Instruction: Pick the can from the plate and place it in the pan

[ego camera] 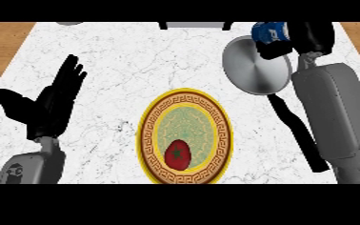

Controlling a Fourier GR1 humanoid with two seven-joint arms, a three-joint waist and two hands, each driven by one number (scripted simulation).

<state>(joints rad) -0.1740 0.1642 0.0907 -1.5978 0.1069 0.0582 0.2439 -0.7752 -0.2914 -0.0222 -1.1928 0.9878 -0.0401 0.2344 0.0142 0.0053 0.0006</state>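
The counter was white marble with grey veining, with wood showing at its left and right far corners.

Near the front middle sat a round plate with a yellow rim and a brown patterned band around a pale green centre. A red tomato lay on the plate's near part, left of centre. The can was not on the plate.

The can, blue with white marking, was in the right hand at the far right of the counter. The black fingers were curled round it, hiding part of its body. The can was tilted on its side and sat over the far right edge of the pan. Whether it touched the pan's rim could not be told.

The pan was grey metal and round, well to the right of the plate and a little farther back. Its black handle ran toward the near right, passing beside the right forearm, which partly overlapped it.

The left hand was at the left edge, well apart from the plate. Its fingers were straight and spread, pointing away, and held nothing.

Along the far edge, a grey object with dark ends was cut off by the frame; it could not be identified.
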